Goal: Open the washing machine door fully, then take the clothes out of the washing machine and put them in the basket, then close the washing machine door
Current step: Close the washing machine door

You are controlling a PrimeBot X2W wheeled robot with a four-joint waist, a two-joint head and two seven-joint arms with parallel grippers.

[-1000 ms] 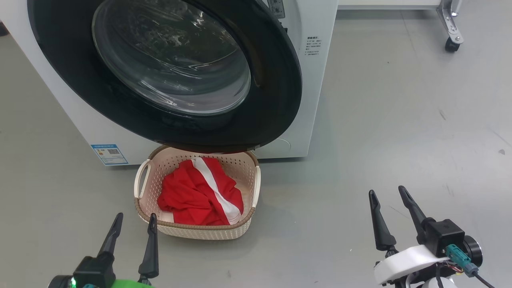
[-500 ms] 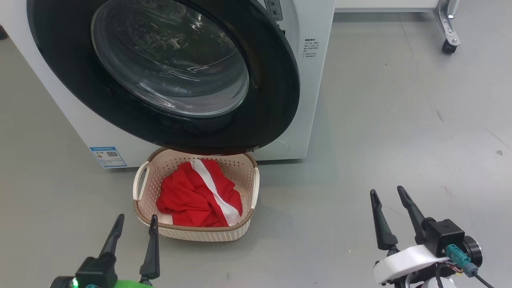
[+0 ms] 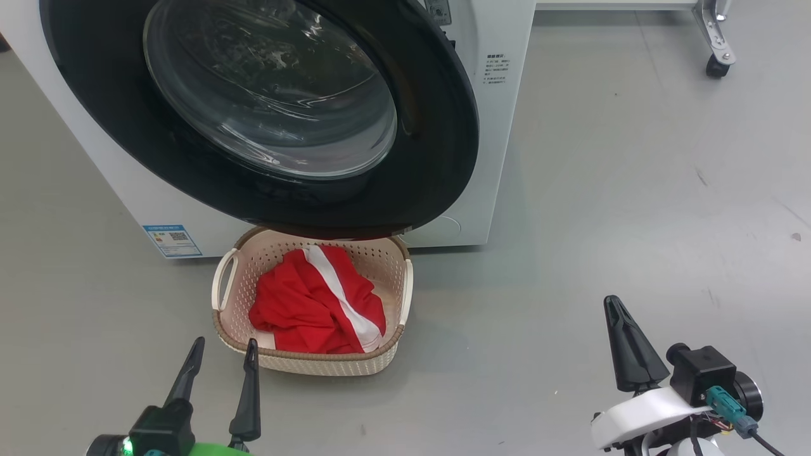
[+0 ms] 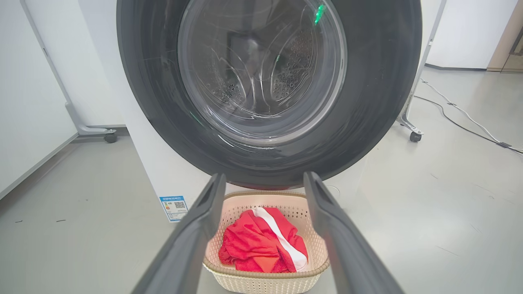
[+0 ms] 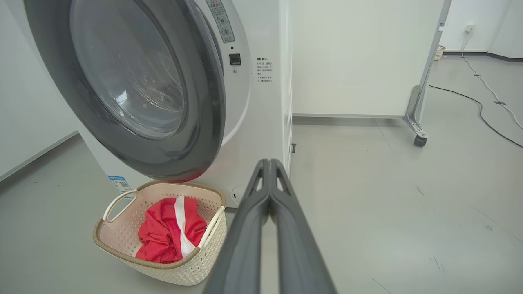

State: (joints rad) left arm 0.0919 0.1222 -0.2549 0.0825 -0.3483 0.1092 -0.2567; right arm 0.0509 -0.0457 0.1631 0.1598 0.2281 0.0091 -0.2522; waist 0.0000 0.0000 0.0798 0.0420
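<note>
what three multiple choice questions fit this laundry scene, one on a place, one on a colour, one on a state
1. Where do the clothes lie?
A. in the basket
B. on the floor
C. inside the drum

2. What colour is the stripe on the clothes?
A. blue
B. white
C. black

3. How does the right gripper stand?
A. spread wide
B. shut on the clothes
C. shut, holding nothing

Answers:
1 A, the red heap sits inside the cream perforated walls.
2 B, a white band crosses the red fabric.
3 C, the two dark fingers meet in the right wrist view with nothing between them.
</note>
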